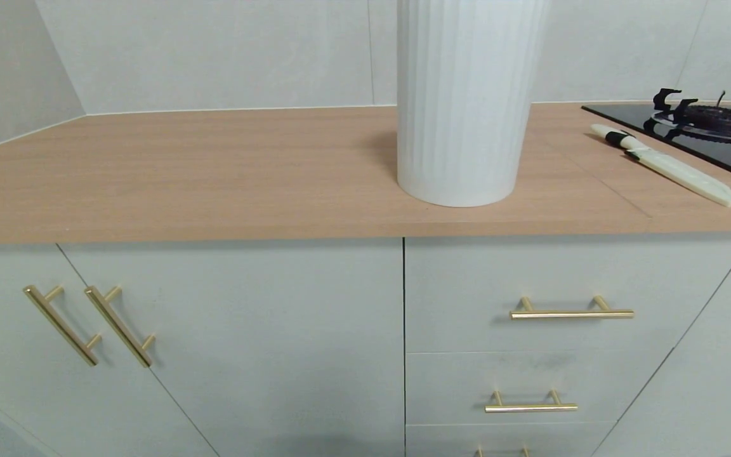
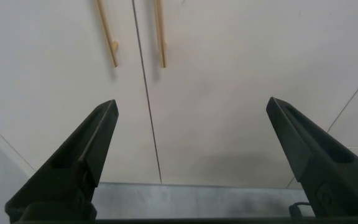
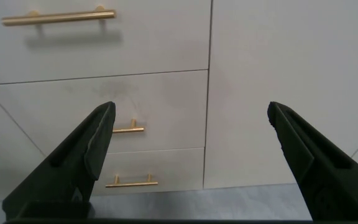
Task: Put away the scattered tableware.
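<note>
Left gripper (image 2: pixel 191 102), dark fingers spread wide, hangs before pale grey cabinet doors (image 2: pixel 229 93) with slim gold bar handles (image 2: pixel 160 34). The right gripper (image 3: pixel 191 106), equally agape, faces grey drawer fronts (image 3: pixel 154 106). Above, on the wood-grain countertop (image 1: pixel 213 171), a cream-bladed knife with a black-banded handle (image 1: pixel 670 168) lies just beside the black glass hob (image 1: pixel 714 151), right of a tall white ribbed container (image 1: pixel 464 101) whose top the frame cuts off.

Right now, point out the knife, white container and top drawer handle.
knife (image 1: pixel 676 172), head view, on the blade.
container (image 1: pixel 460 114), head view, on its ribbed wall.
top drawer handle (image 1: pixel 572 313), head view, middle of the bar.
</note>
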